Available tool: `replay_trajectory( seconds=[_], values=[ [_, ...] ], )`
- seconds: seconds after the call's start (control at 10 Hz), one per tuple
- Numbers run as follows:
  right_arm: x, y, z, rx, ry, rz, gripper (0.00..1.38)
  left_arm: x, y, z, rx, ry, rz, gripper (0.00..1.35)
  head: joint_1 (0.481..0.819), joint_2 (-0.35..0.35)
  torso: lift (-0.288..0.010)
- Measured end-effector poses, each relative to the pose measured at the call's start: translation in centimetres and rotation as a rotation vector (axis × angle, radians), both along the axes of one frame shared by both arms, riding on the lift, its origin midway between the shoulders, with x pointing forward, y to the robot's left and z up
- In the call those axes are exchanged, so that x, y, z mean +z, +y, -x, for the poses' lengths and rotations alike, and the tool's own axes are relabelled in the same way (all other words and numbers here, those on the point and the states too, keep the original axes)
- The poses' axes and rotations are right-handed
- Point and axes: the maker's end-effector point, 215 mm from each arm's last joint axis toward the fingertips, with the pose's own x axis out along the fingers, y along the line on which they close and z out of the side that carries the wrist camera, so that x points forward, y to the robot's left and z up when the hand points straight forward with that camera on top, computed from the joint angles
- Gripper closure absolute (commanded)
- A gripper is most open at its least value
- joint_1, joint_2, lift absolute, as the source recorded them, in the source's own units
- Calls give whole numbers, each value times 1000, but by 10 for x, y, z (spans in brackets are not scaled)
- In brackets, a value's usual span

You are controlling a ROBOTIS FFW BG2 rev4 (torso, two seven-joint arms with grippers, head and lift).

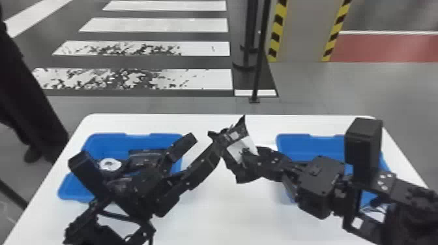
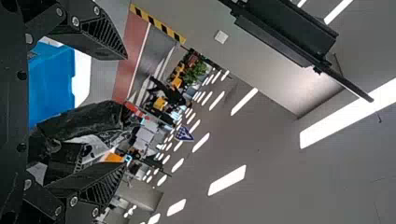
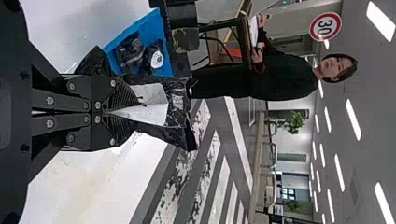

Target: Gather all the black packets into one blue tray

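In the head view my left gripper point(image 1: 204, 140) stands open above the table's middle. Across from it, my right gripper point(image 1: 250, 157) is shut on a black packet point(image 1: 245, 146) with a white panel, held in the air. The left wrist view has the left gripper point(image 2: 125, 111) with fingers spread and the packet's pale part point(image 2: 94, 143) lying between their lines. In the right wrist view the right gripper point(image 3: 108, 112) pinches the packet point(image 3: 176, 105) by its end. Several black packets point(image 1: 146, 159) lie in the left blue tray point(image 1: 109, 140), partly behind the left arm.
A second blue tray point(image 1: 311, 146) stands at the right, largely covered by the right arm. Both trays rest on the white table point(image 1: 228, 211). Both arms are close together over the middle of the table.
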Motion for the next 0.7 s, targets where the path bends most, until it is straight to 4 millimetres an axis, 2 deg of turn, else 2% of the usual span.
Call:
replay_trajectory(
  seconds=[0.1, 0.2, 0.3, 0.4, 0.6, 0.7],
  values=[
    [1, 4, 3, 13, -1, 1, 1277, 2, -6, -3, -16, 1, 24, 263, 695, 10, -110],
    [1, 7, 4, 20, -2, 2, 1277, 1, -10, -4, -30, 7, 40, 432, 695, 7, -110],
    [3, 9, 6, 26, -6, 1, 1277, -4, -17, -6, -49, 18, 50, 657, 695, 5, -110],
    [6, 11, 6, 31, -12, 1, 1277, -9, -22, -8, -63, 33, 63, 783, 695, -1, -110],
    [8, 16, 8, 43, -17, -1, 1277, -11, -28, -12, -71, 31, 83, 1223, 695, -7, -110],
    [8, 17, 9, 47, -15, -3, 1277, -7, -27, -14, -58, 9, 86, 1207, 695, -2, -110]
  ],
)
